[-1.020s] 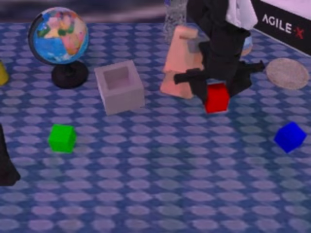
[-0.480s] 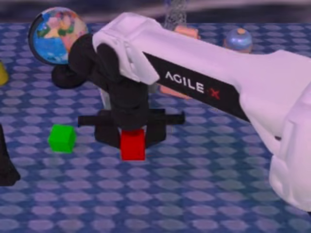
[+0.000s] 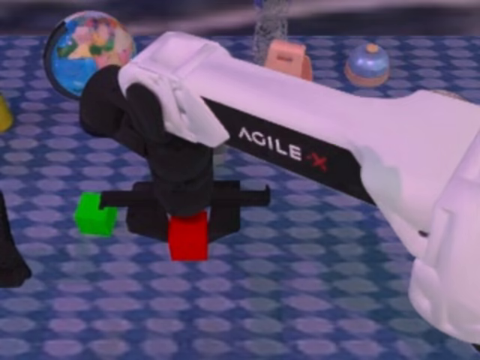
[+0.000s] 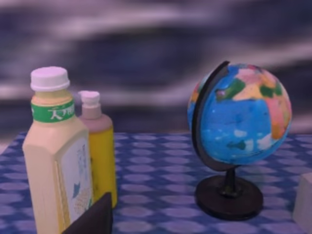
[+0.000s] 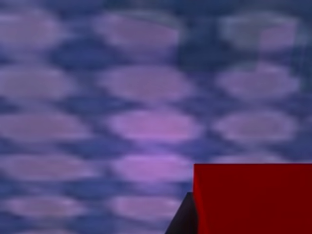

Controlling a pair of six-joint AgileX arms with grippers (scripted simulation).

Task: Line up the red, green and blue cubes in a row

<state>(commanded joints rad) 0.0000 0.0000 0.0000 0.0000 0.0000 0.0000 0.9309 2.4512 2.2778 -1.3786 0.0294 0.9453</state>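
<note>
From above, the right gripper [image 3: 187, 225] is clamped on the red cube [image 3: 188, 235], with the green cube [image 3: 95, 213] near at its 9 o'clock. The left wrist view shows a globe [image 4: 239, 121] and bottles [image 4: 58, 151]. The right wrist view shows the red cube held over the table [image 5: 122, 97]. The blue cube is hidden.

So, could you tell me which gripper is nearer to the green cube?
The right. The right gripper, shut on the red cube, sits just to the right of the green cube. The left gripper is parked at the table's left edge, farther off.
</note>
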